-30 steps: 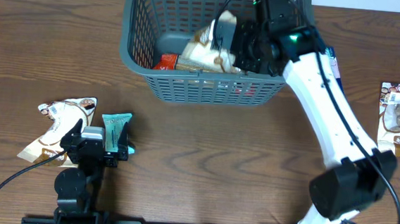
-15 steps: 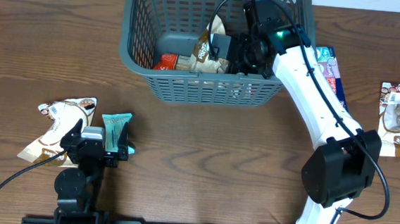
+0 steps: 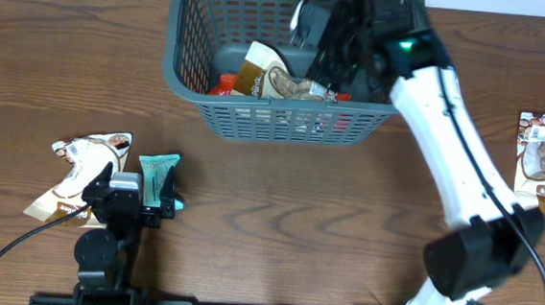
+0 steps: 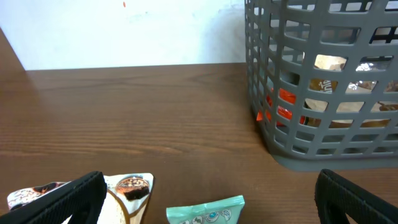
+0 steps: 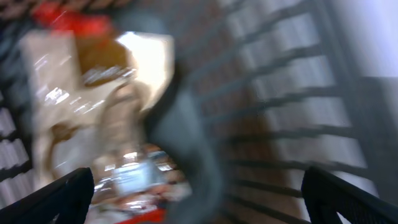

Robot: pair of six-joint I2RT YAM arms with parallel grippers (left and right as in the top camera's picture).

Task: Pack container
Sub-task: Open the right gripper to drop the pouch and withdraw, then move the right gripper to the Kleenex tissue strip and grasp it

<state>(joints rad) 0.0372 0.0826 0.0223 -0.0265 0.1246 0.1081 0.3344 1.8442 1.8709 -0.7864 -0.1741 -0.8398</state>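
Overhead: right arm reaches into the container

The grey container (image 3: 184,69) sits at the far side of the tabletop (image 3: 278,211). A brown and white packet (image 3: 270,77) and a red packet (image 3: 224,84) lie inside it. The right hand (image 5: 198,186) is inside the container above them, wide open, holding nothing. The left hand (image 4: 211,183) is wide open too, holding nothing, well above a teal packet (image 3: 160,178).

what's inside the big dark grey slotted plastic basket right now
A brown-and-cream snack packet lies on top, with a red packet beside it. The right arm hides the grey basket's right side; anything under the packets is covered.
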